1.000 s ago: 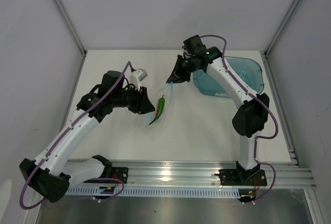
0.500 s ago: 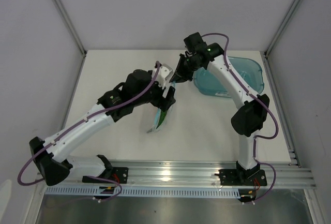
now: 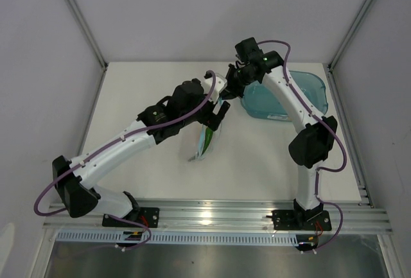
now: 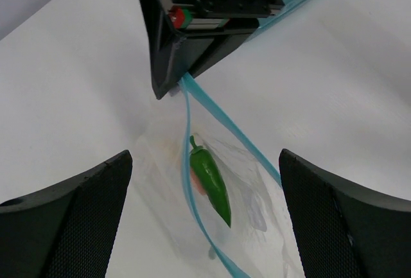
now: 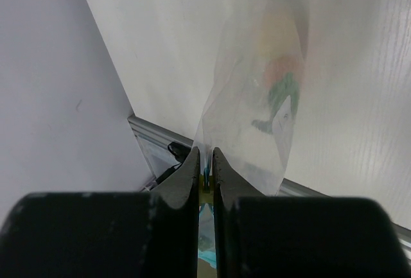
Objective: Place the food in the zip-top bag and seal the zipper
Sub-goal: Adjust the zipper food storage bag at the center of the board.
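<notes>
The clear zip-top bag (image 3: 207,142) lies mid-table, one corner lifted. My right gripper (image 3: 227,92) is shut on the end of the light blue zipper (image 4: 185,156); its fingers (image 5: 192,169) pinch the bag's edge (image 5: 206,174). From that pinch the two zipper strips spread apart, so the mouth stands open. Inside lie the dark green piece (image 4: 210,180) and the peach-pink piece (image 4: 196,182) under it; both show blurred in the right wrist view (image 5: 282,92). The cream-white piece is not clearly visible. My left gripper (image 3: 215,115) is open wide just above the bag (image 4: 205,157), touching nothing.
The translucent teal-blue tub (image 3: 292,95) stands at the back right, just behind the right arm. The right gripper's body (image 4: 205,15) is close behind the left gripper. Metal rails (image 3: 212,217) run along the table's near edge.
My left arm has swung right from the table's left-centre to just over the bag, beside the right gripper. The right gripper has shifted slightly right, still holding the bag's corner.
</notes>
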### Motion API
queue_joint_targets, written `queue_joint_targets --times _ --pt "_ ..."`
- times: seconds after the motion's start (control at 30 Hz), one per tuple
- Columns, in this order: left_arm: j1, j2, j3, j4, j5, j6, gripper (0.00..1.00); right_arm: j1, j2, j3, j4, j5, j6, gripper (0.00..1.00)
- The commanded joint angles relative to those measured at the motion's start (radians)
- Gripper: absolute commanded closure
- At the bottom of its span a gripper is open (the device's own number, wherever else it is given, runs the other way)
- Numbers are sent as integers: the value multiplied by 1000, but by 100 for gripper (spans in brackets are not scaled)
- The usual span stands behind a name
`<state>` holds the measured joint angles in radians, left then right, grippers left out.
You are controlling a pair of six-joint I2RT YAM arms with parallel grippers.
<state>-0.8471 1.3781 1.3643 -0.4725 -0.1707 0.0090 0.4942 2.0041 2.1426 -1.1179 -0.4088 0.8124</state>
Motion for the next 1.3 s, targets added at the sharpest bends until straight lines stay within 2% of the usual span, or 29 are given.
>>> queue_joint_targets --times 0.0,0.13,0.43,0.6,0.7,0.8,0.83,0.9,0.93,1.0,1.03,1.1,1.13,1.17,1.23,1.27 --pt "-24 -2 50 11 37 -1 4 4 -13 22 1 -16 10 100" --pt "-38 29 75 -21 50 -40 4 7 -21 16 -3 -5 14 100" --pt "-47 139 113 -153 -108 -156 4 26 -42 -9 -5 36 41 100" --pt "-47 131 55 -133 -113 -172 10 29 -61 -44 7 48 54 100" --pt "-47 128 47 -141 -96 -173 19 29 -64 -49 13 50 57 100" --pt "-46 119 39 -153 -72 -172 35 29 -67 -55 18 54 57 100" --pt "-46 110 38 -158 -50 -170 46 29 -68 -59 23 54 59 100" --pt "-46 101 32 -161 -27 -164 60 29 -70 -66 27 57 62 95" --pt "-46 90 32 -164 -3 -162 70 29 -71 -70 33 57 64 91" --pt "-44 81 39 -173 19 -152 79 30 -73 -73 35 61 65 86" --pt "-44 72 33 -178 33 -144 88 30 -74 -76 41 61 59 81" --pt "-40 64 35 -198 51 -139 99 30 -80 -78 43 74 51 72" --pt "-32 52 36 -202 65 -136 99 30 -80 -76 41 80 44 62" --pt "-26 44 35 -209 97 -135 99 29 -82 -70 37 90 21 56" --pt "2 26 21 -216 140 -138 99 23 -84 -63 20 119 -5 50" --pt "14 3 15 -215 205 -144 99 18 -82 -35 4 132 -39 48"
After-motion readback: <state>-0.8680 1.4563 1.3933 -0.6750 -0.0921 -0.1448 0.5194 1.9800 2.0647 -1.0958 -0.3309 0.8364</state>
